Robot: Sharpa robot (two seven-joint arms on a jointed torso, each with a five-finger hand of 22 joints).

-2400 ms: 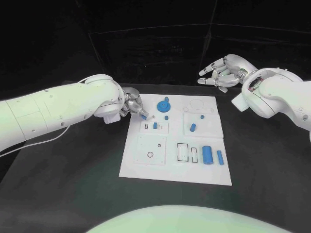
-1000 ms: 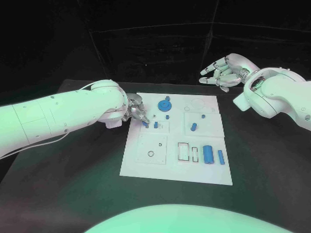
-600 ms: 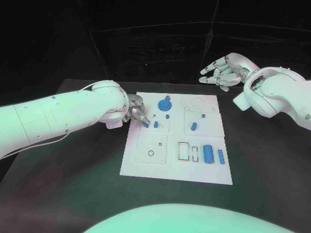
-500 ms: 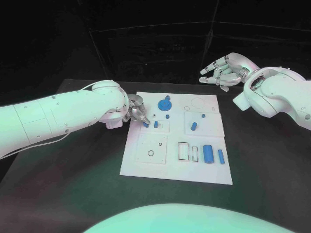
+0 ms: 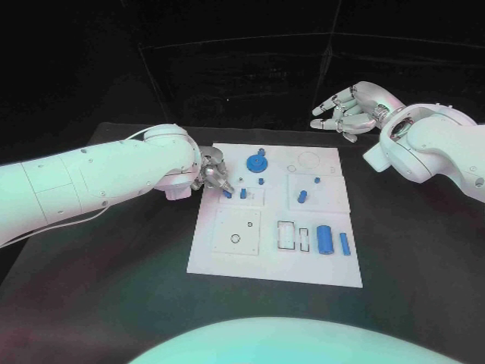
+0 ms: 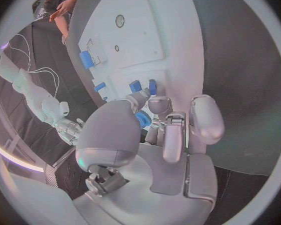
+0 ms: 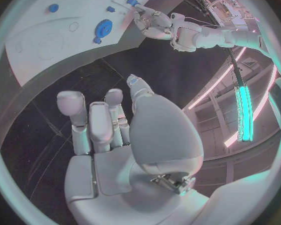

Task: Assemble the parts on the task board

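Your left hand [image 5: 210,173] is sitting at the upper left edge of the flat white task board [image 5: 234,262], and its fingers [image 6: 154,105] are pinching a small blue part [image 5: 227,193] above the board's surface. Your right hand [image 5: 346,111] is hanging in the upper right of the frame, off past the board's far corner, fingers loosely curled and holding nothing. More blue parts, like the round blue gear-shaped piece [image 5: 257,162], are lying across the board on the black tabletop [image 5: 89,288].

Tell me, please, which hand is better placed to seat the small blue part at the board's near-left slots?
The left hand: its fingertips are already at the small blue part above the white task board, while the right hand hangs beyond the board's far edge.
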